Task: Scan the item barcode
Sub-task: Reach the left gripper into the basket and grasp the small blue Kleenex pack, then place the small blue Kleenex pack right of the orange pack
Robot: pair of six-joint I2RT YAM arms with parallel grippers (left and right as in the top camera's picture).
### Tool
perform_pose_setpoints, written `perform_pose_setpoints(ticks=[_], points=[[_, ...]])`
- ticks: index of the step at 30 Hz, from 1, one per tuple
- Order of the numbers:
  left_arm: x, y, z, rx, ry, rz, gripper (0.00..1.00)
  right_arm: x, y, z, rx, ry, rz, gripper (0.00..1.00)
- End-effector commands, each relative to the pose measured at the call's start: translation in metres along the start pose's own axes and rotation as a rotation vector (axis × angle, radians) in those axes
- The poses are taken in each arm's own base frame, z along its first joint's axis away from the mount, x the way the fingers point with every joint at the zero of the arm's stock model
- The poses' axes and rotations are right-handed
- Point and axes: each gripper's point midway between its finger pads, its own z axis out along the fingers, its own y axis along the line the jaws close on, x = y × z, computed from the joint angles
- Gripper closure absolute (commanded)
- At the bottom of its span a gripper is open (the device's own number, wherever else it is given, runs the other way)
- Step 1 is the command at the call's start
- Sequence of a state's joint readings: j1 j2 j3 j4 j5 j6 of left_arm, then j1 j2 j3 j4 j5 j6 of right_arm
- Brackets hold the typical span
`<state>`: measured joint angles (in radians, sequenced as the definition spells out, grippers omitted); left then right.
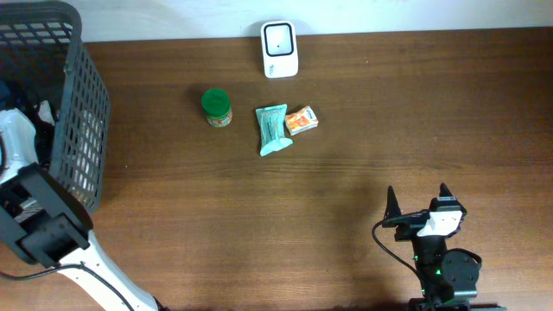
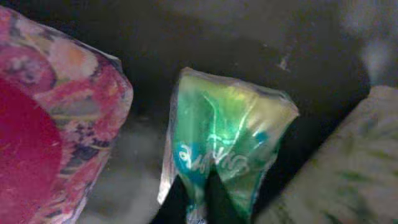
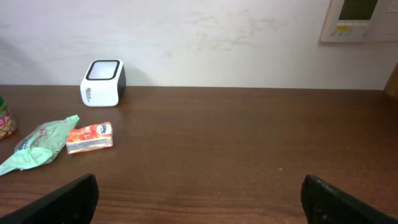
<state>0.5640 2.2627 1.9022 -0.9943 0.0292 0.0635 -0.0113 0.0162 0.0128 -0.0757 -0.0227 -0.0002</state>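
In the left wrist view my left gripper [image 2: 198,198] is shut on the lower edge of a green see-through packet [image 2: 227,134] with white lettering, down inside the dark basket. Its dark fingers [image 2: 168,205] pinch the film between them. From overhead the basket [image 1: 82,112] hides the packet but not that gripper. The white barcode scanner [image 1: 279,49] stands at the table's far edge, also the white scanner [image 3: 102,82] in the right wrist view. My right gripper [image 1: 419,203] rests open near the front right, nothing between its fingers [image 3: 73,200].
Beside the held packet lie a pink floral package [image 2: 50,124] and a pale package [image 2: 348,168]. On the table near the scanner stand a green-lidded jar [image 1: 216,107], a teal packet [image 1: 273,130] and an orange packet [image 1: 301,120].
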Motion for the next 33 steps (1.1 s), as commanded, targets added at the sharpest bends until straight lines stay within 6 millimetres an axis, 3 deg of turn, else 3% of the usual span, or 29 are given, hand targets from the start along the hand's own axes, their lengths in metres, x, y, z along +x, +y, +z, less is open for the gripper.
perform_pose_setpoints(ticks=[1, 4, 6, 8, 11, 13, 15, 16, 18, 23, 28, 33], points=[[0.000, -0.003, -0.001, 0.022, 0.014, -0.046, 1.00, 0.004, -0.002, 0.000, 0.010, 0.007, 0.004, 0.01], [-0.030, -0.013, -0.046, 0.083, -0.081, -0.080, 1.00, 0.004, -0.002, 0.000, 0.010, 0.007, 0.004, 0.01], [-0.054, -0.014, -0.093, 0.093, -0.182, -0.180, 1.00, 0.004, -0.002, 0.000, 0.010, 0.007, 0.004, 0.01], [-0.074, -0.014, -0.160, 0.123, -0.322, -0.321, 1.00, 0.004, -0.002, 0.000, 0.010, 0.007, 0.004, 0.01], [-0.081, -0.017, -0.241, 0.192, -0.482, -0.479, 1.00, 0.004, -0.002, 0.000, 0.010, 0.007, 0.004, 0.02], [-0.075, -0.039, -0.289, 0.329, -0.546, -0.476, 1.00, 0.004, -0.002, 0.000, 0.010, 0.007, 0.004, 0.01], [-0.061, -0.086, -0.339, 0.543, -0.578, -0.361, 1.00, 0.004, -0.002, 0.000, 0.010, 0.007, 0.004, 0.01], [-0.054, -0.108, -0.352, 0.609, -0.571, -0.309, 1.00, 0.004, -0.002, 0.000, 0.010, 0.007, 0.004, 0.01], [-0.038, -0.145, -0.352, 0.655, -0.510, -0.237, 1.00, 0.004, -0.002, 0.000, 0.010, 0.007, 0.004, 0.01], [0.028, -0.263, -0.298, 0.669, -0.214, -0.018, 1.00, 0.004, -0.002, 0.000, 0.010, 0.007, 0.004, 0.01], [0.122, -0.387, -0.203, 0.529, 0.001, 0.261, 1.00, 0.004, -0.002, 0.000, 0.010, 0.007, 0.004, 0.01], [0.205, -0.486, -0.136, 0.539, 0.103, 0.464, 1.00, 0.004, -0.002, 0.000, 0.010, 0.007, 0.004, 0.01]])
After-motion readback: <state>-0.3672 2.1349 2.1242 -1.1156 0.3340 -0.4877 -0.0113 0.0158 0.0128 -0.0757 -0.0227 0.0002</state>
